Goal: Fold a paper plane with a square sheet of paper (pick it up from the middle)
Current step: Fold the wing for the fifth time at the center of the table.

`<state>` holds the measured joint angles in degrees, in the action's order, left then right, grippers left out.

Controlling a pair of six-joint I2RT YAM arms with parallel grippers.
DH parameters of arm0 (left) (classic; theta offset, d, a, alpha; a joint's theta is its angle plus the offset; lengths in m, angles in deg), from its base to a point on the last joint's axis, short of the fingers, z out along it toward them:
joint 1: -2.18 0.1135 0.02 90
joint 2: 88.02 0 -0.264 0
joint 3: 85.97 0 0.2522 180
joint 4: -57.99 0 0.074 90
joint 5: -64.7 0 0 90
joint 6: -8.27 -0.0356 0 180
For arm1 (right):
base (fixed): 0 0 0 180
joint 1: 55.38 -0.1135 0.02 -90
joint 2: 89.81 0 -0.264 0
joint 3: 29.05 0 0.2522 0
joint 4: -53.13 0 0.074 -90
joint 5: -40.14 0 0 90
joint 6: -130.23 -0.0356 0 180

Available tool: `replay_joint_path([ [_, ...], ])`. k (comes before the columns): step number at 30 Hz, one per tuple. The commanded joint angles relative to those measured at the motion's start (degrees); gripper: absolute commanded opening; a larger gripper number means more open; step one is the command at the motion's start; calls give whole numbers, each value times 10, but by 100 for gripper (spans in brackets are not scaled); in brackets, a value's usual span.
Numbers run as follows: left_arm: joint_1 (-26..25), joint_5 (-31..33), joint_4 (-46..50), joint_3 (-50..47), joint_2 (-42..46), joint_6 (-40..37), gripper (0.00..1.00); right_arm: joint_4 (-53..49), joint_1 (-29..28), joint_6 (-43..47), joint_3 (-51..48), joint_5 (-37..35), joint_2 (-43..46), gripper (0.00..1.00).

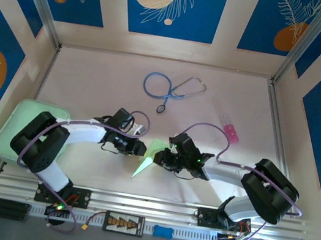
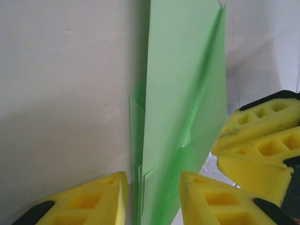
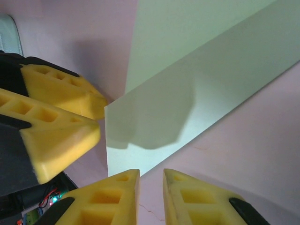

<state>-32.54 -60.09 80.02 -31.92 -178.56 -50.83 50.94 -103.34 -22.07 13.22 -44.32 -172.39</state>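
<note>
Entry, folding trial. The paper plane [image 1: 147,159] lay on the bench [image 1: 93,77] directly between the two sets of fingers, nose pointing back toward the arm bases and tail at the fingers.

Left fingers [image 1: 140,148]: spread. In the left wrist view the left fingers [image 2: 89,201] straddled the tail end of the paper plane [image 2: 178,93], and the pale green layers and centre crease ran away from the tips. We saw a thin strip of bench between one finger and the paper's stacked edges, so we recorded no pinch.

Right fingers [image 1: 164,158]: slightly apart, a narrow gap with bare bench showing through it. In the right wrist view the right fingers [image 3: 206,197] sat just short of the paper plane [image 3: 187,108], whose corner lay just beyond the tips. Nothing was held.

The two sets of fingers were close together. The right fingers [image 2: 262,136] appeared beside the paper in the left wrist view, and the left fingers [image 3: 56,131] appeared just to the side of the paper's end in the right wrist view.

Other items: a blue stethoscope [image 1: 169,88] lay well beyond both sets of fingers. A small pink object [image 1: 231,132] lay beyond the right fingers, well apart. A mint-green pad [image 1: 13,125] sat far out to the side of the left fingers.
</note>
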Motion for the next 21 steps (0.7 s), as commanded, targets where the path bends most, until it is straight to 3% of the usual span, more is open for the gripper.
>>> replay_joint_path([
  [1,-4,-28,11,2,-13,-20,36,17,-6,-14,10,-7,-12,22],
  [21,-29,-28,31,22,-61,-40,36,67,-14,-23,-8,14,-36,22],
])
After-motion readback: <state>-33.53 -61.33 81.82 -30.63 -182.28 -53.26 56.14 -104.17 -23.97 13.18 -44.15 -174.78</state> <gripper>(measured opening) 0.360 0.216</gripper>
